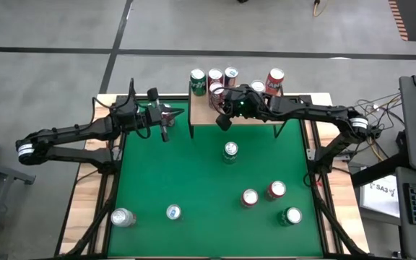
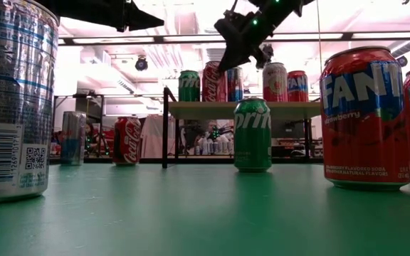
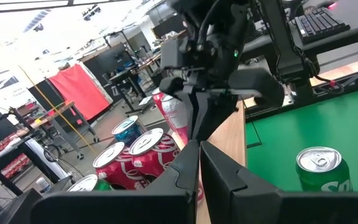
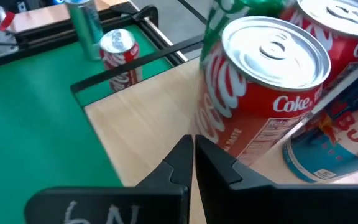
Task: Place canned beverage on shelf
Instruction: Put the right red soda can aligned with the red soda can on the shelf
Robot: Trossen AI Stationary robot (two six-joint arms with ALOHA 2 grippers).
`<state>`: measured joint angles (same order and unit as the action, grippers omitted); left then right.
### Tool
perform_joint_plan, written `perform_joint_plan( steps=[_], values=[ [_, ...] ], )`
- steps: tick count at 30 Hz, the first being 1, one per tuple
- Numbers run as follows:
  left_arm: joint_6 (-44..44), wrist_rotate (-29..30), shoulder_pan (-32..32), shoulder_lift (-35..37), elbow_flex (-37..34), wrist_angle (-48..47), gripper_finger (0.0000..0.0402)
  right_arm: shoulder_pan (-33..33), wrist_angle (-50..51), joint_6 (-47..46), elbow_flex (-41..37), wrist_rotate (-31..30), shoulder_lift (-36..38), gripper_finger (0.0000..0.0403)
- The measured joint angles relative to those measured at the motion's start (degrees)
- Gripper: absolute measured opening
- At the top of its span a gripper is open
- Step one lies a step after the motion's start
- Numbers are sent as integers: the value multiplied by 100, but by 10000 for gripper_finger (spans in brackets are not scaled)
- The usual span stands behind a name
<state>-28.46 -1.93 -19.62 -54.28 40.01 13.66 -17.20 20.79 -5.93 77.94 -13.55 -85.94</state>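
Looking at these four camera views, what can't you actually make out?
- High view: how many cans stand on the shelf; the right gripper and its arm cover some of them.
- Low view: the left gripper; only a dark shape at the top edge.
- Left wrist view: the green can is cut off by the bottom edge.
- Right wrist view: the blue can's label is blurred.

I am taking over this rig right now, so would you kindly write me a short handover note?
Left gripper: shut, empty, left of the shelf.
Right gripper: shut, empty, over the shelf's front edge beside the Coke can.
Done: six cans stand at the back of the shelf.
Left: eight cans on the green table, including the Sprite can nearest the shelf, likely next.
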Motion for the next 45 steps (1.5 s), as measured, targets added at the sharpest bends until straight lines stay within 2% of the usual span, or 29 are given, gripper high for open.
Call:
perform_joint_plan(
  steps=[16,28,45],
  values=[
    [420,-2,2,0,0,3,0,798,1318,287,225,5,654,9],
    [1802,-13,58,-2,-9,-174,0,1220,2085,111,196,4,1121,9],
    [2334,-17,1189,-2,-9,-12,0,2040,2740,-663,110,11,1158,9]
  ],
)
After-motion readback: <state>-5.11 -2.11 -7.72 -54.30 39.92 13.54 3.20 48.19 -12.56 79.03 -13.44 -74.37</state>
